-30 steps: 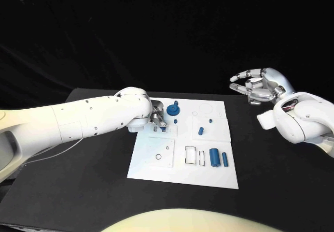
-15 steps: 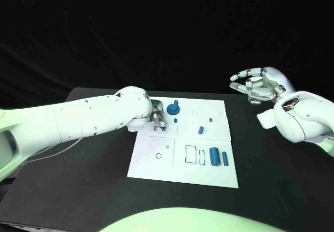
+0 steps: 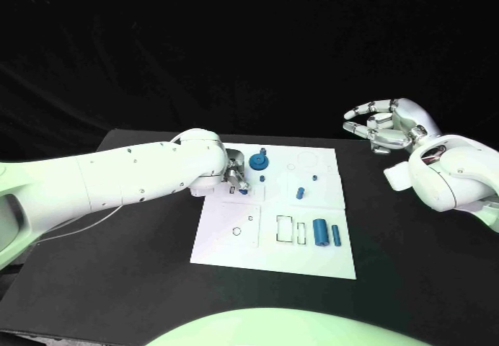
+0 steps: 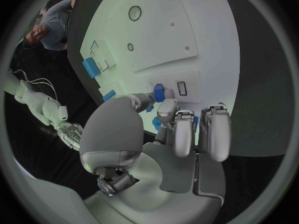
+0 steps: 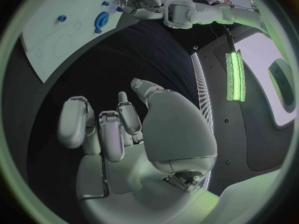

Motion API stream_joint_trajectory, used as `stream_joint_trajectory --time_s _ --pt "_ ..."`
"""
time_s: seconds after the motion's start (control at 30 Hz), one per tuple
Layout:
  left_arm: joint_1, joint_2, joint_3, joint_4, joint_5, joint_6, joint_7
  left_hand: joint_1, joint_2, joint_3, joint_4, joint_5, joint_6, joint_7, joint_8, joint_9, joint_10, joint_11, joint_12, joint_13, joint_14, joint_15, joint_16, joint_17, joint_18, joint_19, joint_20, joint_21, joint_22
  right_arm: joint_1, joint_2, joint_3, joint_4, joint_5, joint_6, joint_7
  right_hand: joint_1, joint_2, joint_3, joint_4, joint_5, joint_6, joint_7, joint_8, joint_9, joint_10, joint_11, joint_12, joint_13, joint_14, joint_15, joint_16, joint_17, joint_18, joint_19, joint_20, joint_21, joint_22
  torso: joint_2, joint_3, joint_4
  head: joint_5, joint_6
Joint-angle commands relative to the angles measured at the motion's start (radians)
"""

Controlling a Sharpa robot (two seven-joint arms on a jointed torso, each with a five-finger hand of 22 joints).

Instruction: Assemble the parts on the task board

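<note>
L hand [image 3: 235,177] pinching small blue part [image 4: 159,92] on task board [image 3: 228,238] far-left corner | R hand [image 3: 381,127] empty, fingers loosely spread, off table's far-right edge

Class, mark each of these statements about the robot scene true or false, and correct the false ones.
1. The left hand is over the task board. True.
2. The right hand holds a blue part. False: it holds nothing, raised off the board beyond its far right corner.
3. Two blue parts lie side by side near the board's right edge. True.
4. The table is white. False: it is black; the board is white.
5. A blue gear-like part sits at the board's far end. True.
</note>
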Motion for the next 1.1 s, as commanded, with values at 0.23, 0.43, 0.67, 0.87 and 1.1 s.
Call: stream_joint_trajectory --time_s 0.23,0.43,0.67,0.87,1.1 --pt "-0.002 0.0 -0.001 0.003 -0.005 0.028 -0.008 -0.007 0.005 0.142 -0.145 -0.005 0.015 -0.017 0.008 0.04 0.01 -0.002 0.007 0.003 0.106 -0.007 0.004 0.264 -0.013 0.015 -0.005 0.006 0.074 -0.001 0.002 0.0 0.0 -0.008 0.004 0.01 -0.005 0.002 0.001 0.006 0.006 -0.009 0.0 0.006 0.001 -0.004 0.0 -0.001 0.0 0.049 -0.003 -0.006 0.067 0.012 0.0 -0.002 -0.003 0.0 0.0 -0.0004 -0.0009 0.003 -0.003" --pt "-0.002 0.001 -0.001 -0.002 -0.002 0.032 -0.01 -0.021 0.003 0.13 -0.137 -0.01 0.018 -0.02 0.011 0.041 0.012 -0.005 0.008 0.003 0.106 -0.01 0.004 0.264 -0.013 0.015 -0.007 0.007 0.074 -0.001 0.003 0.0 -0.001 -0.008 0.004 0.011 -0.007 0.002 0.001 0.008 0.007 -0.009 0.0 0.006 0.001 -0.004 0.0 -0.001 -0.001 0.049 -0.003 -0.007 0.067 0.012 -0.001 -0.002 -0.005 -0.002 0.001 0.0 -0.0001 0.002 -0.003" --pt "-0.002 0.005 -0.001 -0.013 0.004 0.041 -0.014 -0.043 0.002 0.11 -0.121 -0.009 0.023 -0.024 0.011 0.04 0.012 -0.008 0.009 0.004 0.106 -0.013 0.004 0.264 -0.014 0.017 -0.01 0.008 0.078 -0.001 0.003 0.0 -0.001 -0.008 0.004 0.01 -0.008 0.002 0.001 0.009 0.007 -0.009 0.0 0.007 0.001 -0.005 0.0 -0.002 -0.002 0.049 -0.003 -0.007 0.066 0.013 -0.002 -0.002 -0.007 -0.004 0.0 0.0 -0.0005 0.001 -0.005" --pt "-0.001 0.008 -0.001 -0.02 0.01 0.052 -0.017 -0.063 -0.003 0.096 -0.11 -0.007 0.027 -0.026 0.011 0.038 0.014 -0.01 0.012 0.007 0.106 -0.014 0.004 0.264 -0.015 0.019 -0.012 0.009 0.081 -0.001 0.003 0.0 -0.002 -0.008 0.004 0.01 -0.008 0.002 0.001 0.009 0.007 -0.009 0.0 0.007 0.001 -0.005 0.0 -0.002 -0.002 0.049 -0.003 -0.007 0.066 0.013 -0.002 -0.002 -0.007 -0.004 0.0 0.0004 -0.0013 0.002 -0.005" --pt "-0.001 0.011 -0.001 -0.025 0.014 0.056 -0.019 -0.089 -0.004 0.079 -0.092 -0.009 0.034 -0.029 0.01 0.036 0.015 -0.012 0.014 0.009 0.106 -0.016 0.004 0.264 -0.015 0.02 -0.014 0.01 0.084 -0.001 0.003 0.0 -0.001 -0.008 0.004 0.011 -0.01 0.003 0.001 0.011 0.007 -0.009 0.0 0.007 0.001 -0.004 0.0 -0.001 -0.001 0.048 -0.003 -0.008 0.065 0.013 -0.002 -0.002 -0.008 -0.005 0.0 0.001 -0.001 0.001 -0.005"
